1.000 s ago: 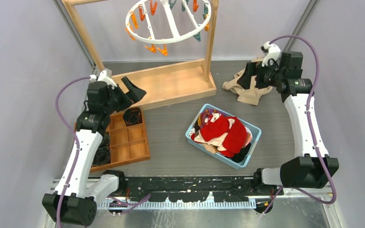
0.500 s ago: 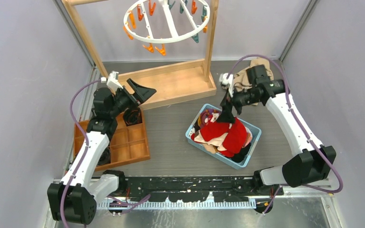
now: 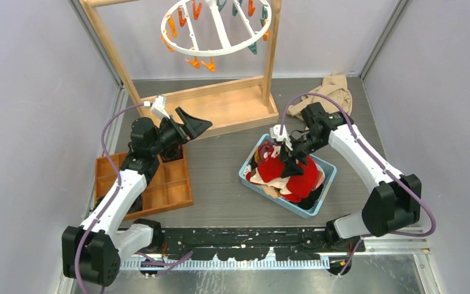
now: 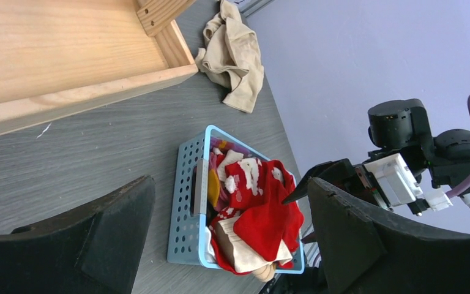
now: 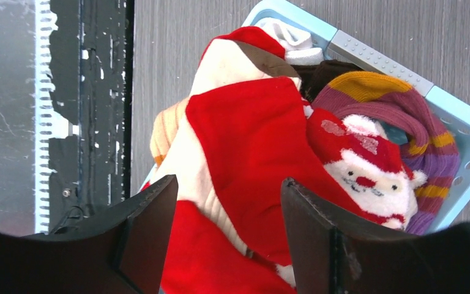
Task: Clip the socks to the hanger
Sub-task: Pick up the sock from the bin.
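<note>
Top external view: the hanger [image 3: 219,27], a white ring with orange and teal clips [image 3: 202,62], hangs inside the tall wooden frame [image 3: 220,110] at the far side of the table [image 3: 220,177], and no sock is pinned to it. The socks [image 3: 289,173] are heaped in a light blue perforated basket [image 3: 325,184] near the middle of the table, in front of the frame's base. The right arm bends in from the right side so that the right pincer [image 3: 289,160] points down onto the top of the heap. In the right wrist view its jaws stand apart with a red sock [image 5: 245,141] filling the gap between them; whether the pads already press on the fabric cannot be told. Just beside that sock lie one with a Santa face [image 5: 367,165] and a purple and orange striped one [image 5: 404,110] against the basket wall. The left pincer [image 3: 191,124] hangs in the air over the near edge of the frame's base, above the far corner of a wooden compartment tray [image 3: 165,190], well apart from the basket. In the left wrist view its jaws are spread wide and hold nothing, and between them the basket and the other arm are seen across the table. A beige cloth [image 3: 333,89] lies crumpled at the far right corner, apart from everything else.
</note>
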Robot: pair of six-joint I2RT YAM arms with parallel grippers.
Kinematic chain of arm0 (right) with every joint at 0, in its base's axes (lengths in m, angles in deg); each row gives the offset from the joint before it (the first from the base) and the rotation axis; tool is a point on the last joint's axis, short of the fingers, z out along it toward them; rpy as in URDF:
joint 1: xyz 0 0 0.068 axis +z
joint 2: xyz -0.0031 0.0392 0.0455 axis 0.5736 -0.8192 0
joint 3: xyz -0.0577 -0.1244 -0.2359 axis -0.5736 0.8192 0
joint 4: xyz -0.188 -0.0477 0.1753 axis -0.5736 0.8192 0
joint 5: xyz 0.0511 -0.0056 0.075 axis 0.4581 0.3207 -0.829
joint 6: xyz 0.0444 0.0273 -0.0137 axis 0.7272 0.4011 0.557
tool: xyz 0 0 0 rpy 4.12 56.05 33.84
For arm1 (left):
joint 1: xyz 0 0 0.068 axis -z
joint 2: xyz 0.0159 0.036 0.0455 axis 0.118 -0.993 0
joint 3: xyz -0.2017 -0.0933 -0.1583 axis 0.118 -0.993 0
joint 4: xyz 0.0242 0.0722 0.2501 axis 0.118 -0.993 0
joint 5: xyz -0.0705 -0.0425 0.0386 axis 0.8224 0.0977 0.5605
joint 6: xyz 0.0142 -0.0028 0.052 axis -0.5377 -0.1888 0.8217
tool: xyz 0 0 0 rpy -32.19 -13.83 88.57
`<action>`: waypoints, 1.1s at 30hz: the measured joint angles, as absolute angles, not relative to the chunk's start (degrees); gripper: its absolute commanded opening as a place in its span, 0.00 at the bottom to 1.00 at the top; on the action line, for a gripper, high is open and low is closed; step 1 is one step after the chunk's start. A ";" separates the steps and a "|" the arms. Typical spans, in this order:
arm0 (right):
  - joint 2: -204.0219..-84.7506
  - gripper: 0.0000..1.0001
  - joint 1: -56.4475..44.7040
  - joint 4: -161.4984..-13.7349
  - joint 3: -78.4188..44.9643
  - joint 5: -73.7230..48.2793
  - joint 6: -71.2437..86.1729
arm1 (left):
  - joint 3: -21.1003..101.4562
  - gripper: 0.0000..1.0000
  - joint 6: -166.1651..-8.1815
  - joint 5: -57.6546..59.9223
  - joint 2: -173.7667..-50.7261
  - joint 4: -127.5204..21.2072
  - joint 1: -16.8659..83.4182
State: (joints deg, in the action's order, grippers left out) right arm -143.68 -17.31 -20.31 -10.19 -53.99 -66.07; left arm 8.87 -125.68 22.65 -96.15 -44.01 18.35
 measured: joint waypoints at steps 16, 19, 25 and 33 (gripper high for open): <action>-148.95 0.64 -14.73 -23.83 -12.20 -53.18 -68.01 | 4.41 0.94 -125.48 21.91 -93.66 -39.88 18.35; -149.96 0.62 -14.70 -25.06 -12.34 -52.94 -67.90 | 4.32 0.94 -125.15 21.89 -93.59 -39.40 18.35; -152.78 0.57 -14.68 -27.00 -12.36 -51.04 -67.80 | 4.30 0.92 -124.54 21.89 -93.55 -39.10 18.35; -153.21 0.47 -14.46 -27.07 -12.34 -49.88 -67.82 | 4.32 0.90 -124.32 22.04 -93.61 -38.16 18.35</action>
State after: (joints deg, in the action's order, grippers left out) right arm -153.21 -14.46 -27.07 -12.34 -49.88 -67.82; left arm 4.32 -124.32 22.04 -93.61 -38.16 18.35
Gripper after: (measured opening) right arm 0.539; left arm 0.909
